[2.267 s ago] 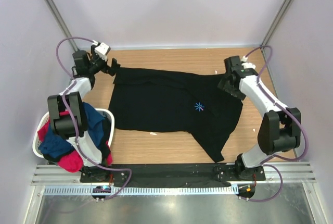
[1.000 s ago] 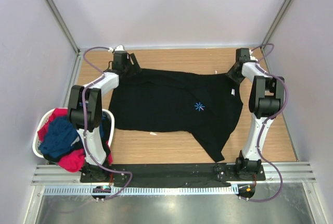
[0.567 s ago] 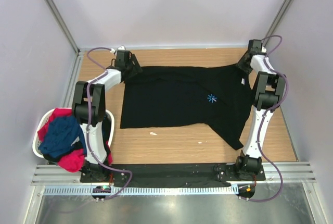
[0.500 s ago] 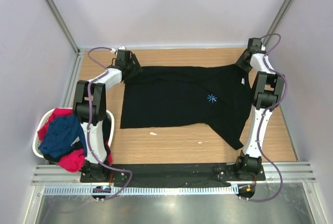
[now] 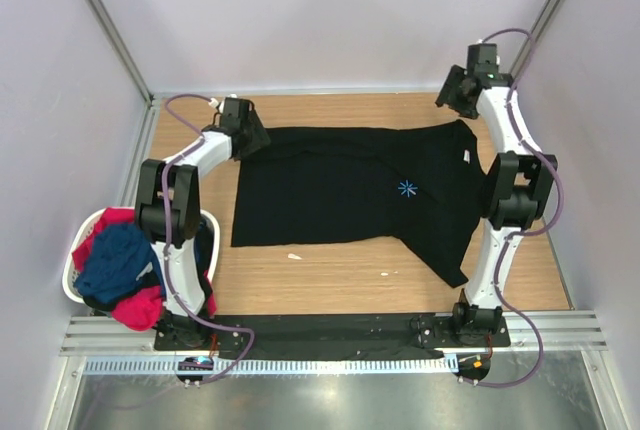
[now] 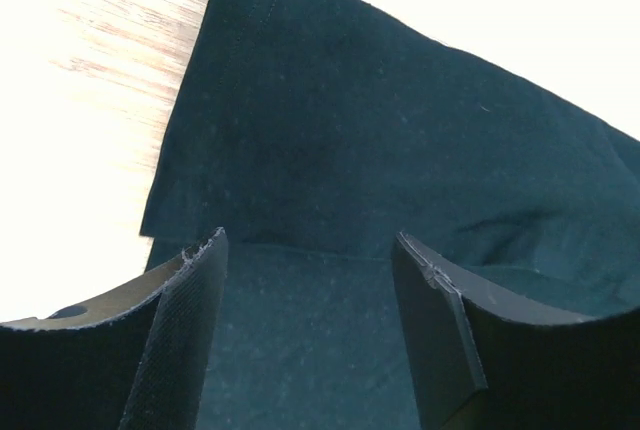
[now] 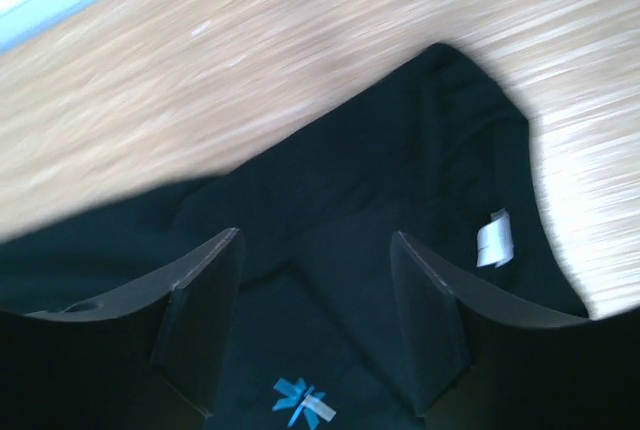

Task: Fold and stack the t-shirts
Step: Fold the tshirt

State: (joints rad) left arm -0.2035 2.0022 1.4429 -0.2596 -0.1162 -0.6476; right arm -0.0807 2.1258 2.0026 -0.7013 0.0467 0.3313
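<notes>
**Black t-shirt** [image 5: 340, 190] lying flat on the tabletop [image 5: 320, 280], starburst mark [image 5: 407, 188] facing up. A narrow strip of bare wood lines its far edge, and a wider band lies along the near hem. **Left hand** [image 6: 308, 250], fingers spread and gripping nothing, is low over the far-left corner. **Right hand** [image 7: 315, 245], also spread and empty, hangs above the far-right corner. The navy t-shirt [image 5: 115, 258] and red-pink t-shirt [image 5: 135, 308] sit in the basket [image 5: 67, 285] at left.
</notes>
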